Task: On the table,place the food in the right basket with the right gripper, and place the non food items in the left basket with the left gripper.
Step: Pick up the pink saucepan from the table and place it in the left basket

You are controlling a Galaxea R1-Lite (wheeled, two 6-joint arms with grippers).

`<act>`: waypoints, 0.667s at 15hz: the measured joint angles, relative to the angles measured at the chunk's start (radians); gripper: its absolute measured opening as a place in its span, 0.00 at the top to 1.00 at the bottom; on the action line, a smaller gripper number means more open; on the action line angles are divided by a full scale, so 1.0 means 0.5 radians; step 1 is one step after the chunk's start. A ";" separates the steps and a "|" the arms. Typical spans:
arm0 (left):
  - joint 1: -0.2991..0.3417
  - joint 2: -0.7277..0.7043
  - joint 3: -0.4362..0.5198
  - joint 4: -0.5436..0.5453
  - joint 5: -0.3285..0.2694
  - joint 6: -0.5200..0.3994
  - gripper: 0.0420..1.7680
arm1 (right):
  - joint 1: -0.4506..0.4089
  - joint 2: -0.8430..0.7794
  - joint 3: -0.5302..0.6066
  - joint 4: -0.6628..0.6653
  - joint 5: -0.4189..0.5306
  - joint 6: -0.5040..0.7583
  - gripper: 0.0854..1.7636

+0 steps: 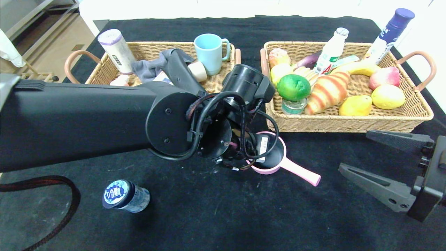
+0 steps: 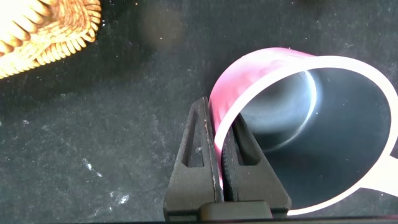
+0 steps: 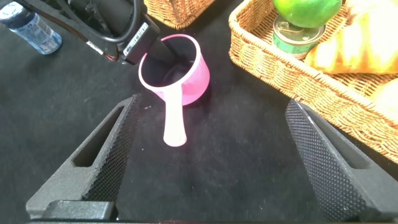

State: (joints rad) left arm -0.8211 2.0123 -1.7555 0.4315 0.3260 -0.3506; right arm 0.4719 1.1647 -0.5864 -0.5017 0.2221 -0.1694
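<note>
A pink saucepan [image 1: 275, 168] with a long handle stands on the black table in front of the gap between the baskets. My left gripper [image 1: 240, 163] is shut on its rim; in the left wrist view [image 2: 219, 118] one finger is inside the pan [image 2: 249, 74] and one outside. The pan also shows in the right wrist view [image 3: 186, 71]. My right gripper [image 1: 355, 151] is open and empty at the lower right, apart from the pan; its jaws stand wide in its wrist view [image 3: 211, 109]. A capped water bottle [image 1: 125, 195] stands on the table at the lower left.
The left basket [image 1: 150, 47] holds a blue mug, a grey cloth, a cylinder and small items. The right basket [image 1: 348, 120] holds fruit, a croissant, a tin, bottles. A blue-capped bottle [image 1: 390, 33] leans at its far right corner.
</note>
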 joint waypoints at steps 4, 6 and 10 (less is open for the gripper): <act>0.001 -0.006 0.014 -0.001 0.000 0.001 0.93 | 0.000 0.006 0.004 0.001 0.000 -0.001 0.03; 0.001 -0.006 0.014 -0.001 0.000 0.003 0.93 | 0.000 0.006 0.005 0.001 0.000 -0.002 0.03; 0.001 -0.010 0.020 0.001 0.001 0.004 0.93 | 0.003 0.004 0.008 0.001 0.001 -0.003 0.03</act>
State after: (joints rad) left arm -0.8206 2.0074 -1.7457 0.4319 0.3266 -0.3487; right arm 0.4732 1.1666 -0.5826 -0.5013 0.2228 -0.1706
